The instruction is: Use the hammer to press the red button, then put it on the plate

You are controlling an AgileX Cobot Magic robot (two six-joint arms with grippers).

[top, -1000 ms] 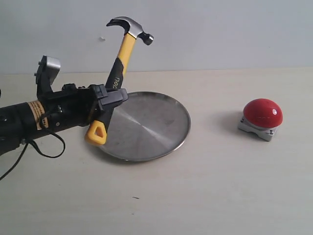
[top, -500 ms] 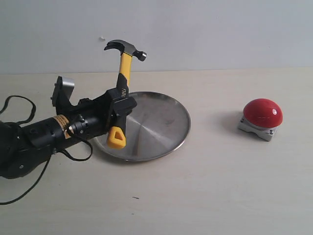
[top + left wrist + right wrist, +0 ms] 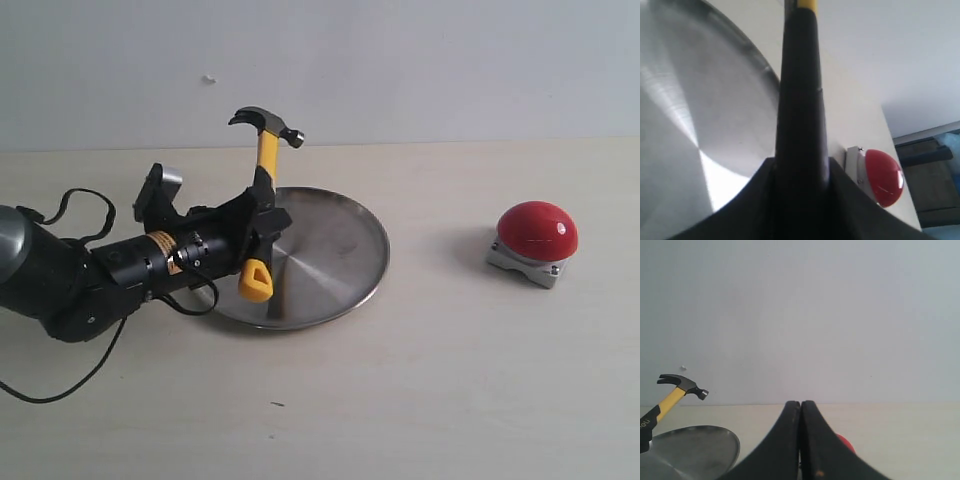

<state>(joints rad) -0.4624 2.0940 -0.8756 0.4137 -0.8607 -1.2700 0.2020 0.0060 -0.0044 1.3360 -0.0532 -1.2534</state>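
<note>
a smooth, pale beige counter [image 3: 450, 400] fills the lower part of the exterior view and meets a plain light grey wall [image 3: 450, 70] along a straight line behind it. a tiny white speck [image 3: 208, 78] sits on the wall, and a small dark fleck [image 3: 277, 404] lies on the counter. beyond the counter's edge, the left wrist view shows dim, dark furniture [image 3: 932, 180], too blurred to name.

Looks out past tool [image 3: 800, 405], jaws pressed together. Catches a red sliver of button [image 3: 844, 442] just behind one finger. Finds, well off to the tool's other side, plate [image 3: 695, 452] on bench [image 3: 900, 440], with hammer [image 3: 675, 392] tilted head-up.
</note>
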